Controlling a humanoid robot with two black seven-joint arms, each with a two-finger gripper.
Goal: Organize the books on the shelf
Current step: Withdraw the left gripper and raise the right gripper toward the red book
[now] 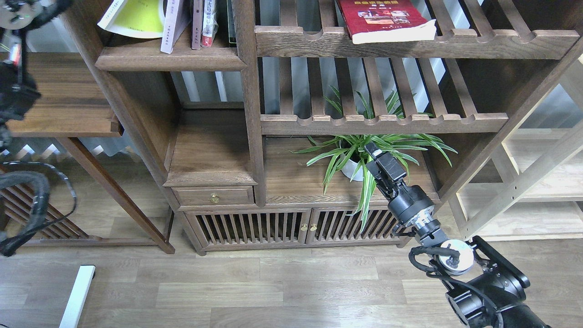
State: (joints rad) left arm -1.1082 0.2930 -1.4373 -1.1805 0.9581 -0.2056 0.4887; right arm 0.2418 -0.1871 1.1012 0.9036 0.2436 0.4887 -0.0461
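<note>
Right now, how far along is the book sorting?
Partly done. The lavender-white book stands on the solid shelf, leaning against the thin books. In hand: the yellow-green book lies tilted at the bay's left edge, not yet upright; the left claw is out of view. Left: the dark red book lies on the slatted rack. The right claw idles by the spider plant.
</note>
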